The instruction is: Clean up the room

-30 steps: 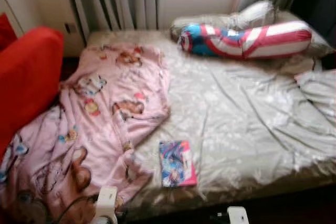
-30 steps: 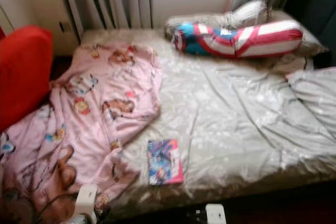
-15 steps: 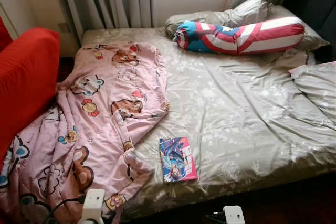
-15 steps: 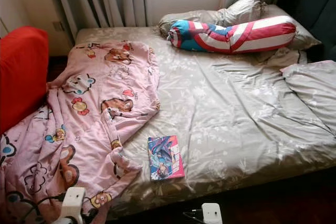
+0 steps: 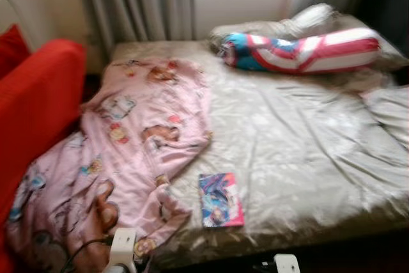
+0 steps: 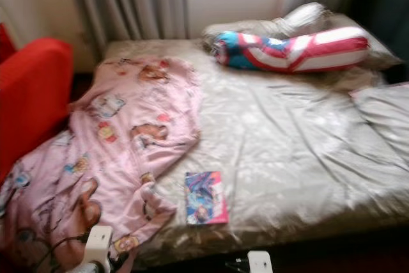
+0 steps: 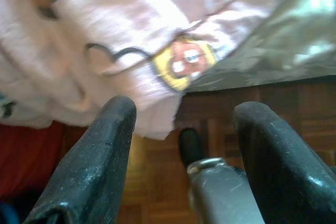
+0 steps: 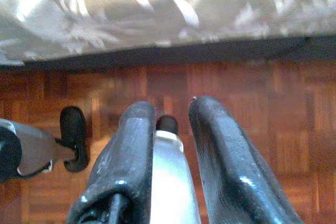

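The robot faces an unmade bed (image 5: 307, 151), and nothing has been picked up yet, so this reads as a survey before the tidying starts. A pink cartoon-print blanket (image 5: 128, 151) is bunched along the robot's left side of the mattress, with its lower end spilling over the bed edge toward the floor, probably because it was pushed aside rather than folded. A small colourful book (image 5: 221, 199) lies flat on the grey sheet near the front edge, just beside the blanket's hem and within easy reach, which makes it a likely first thing to clear. At the head of the bed a striped red, white and blue bolster (image 5: 300, 51) rests against grey pillows (image 5: 307, 20) under the curtains (image 5: 140, 1). A red chair (image 5: 35, 107) stands against the bed's left side, touching the hanging blanket. The left gripper (image 7: 181, 124) hangs low beside the bed with its fingers spread wide and nothing between them, pointing at the blanket's dangling corner above the wood floor (image 7: 294, 103). The right gripper (image 8: 170, 111) also hangs idle over the floor by the bed's edge, its fingers drawn near together with only a narrow gap and nothing held.
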Motion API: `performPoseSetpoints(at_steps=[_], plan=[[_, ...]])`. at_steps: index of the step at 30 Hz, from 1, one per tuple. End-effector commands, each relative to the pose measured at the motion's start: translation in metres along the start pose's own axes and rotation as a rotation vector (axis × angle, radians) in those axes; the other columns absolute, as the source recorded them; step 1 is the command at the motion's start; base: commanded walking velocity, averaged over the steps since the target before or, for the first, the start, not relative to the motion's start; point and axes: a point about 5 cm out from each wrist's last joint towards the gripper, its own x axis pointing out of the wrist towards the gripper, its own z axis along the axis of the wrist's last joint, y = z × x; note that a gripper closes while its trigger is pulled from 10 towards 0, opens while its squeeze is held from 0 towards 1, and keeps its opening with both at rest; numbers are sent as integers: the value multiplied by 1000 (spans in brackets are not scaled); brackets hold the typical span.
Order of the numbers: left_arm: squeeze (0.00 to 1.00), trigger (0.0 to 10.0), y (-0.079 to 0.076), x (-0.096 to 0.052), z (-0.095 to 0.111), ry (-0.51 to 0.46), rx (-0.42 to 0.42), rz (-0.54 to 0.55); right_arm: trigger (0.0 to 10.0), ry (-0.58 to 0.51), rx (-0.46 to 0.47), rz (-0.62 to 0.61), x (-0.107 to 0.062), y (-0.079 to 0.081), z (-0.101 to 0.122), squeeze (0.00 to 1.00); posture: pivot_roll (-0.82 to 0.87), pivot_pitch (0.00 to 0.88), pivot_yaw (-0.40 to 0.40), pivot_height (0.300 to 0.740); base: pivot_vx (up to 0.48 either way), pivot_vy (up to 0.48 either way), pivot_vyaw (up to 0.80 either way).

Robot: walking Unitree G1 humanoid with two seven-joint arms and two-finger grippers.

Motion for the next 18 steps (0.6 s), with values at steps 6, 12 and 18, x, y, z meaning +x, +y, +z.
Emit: performPoseSetpoints(at_steps=[6, 12, 18], plan=[[0, 10000, -3, 0, -2, 13, 11, -6, 10000, 3, 7, -4, 0, 0, -1, 0, -34, 14, -40, 740, 252, 0, 0], [0, 10000, -2, 0, -2, 9, 7, -3, 10000, 0, -9, 1, 0, 0, 0, 0, -35, 18, -41, 740, 170, 0, 152], [0, 10000, -4, 3, 21, -94, -15, -27, 10000, -48, -37, 48, 0, 3, 4, 0, -39, 31, -41, 740, 0, 0, 444]])
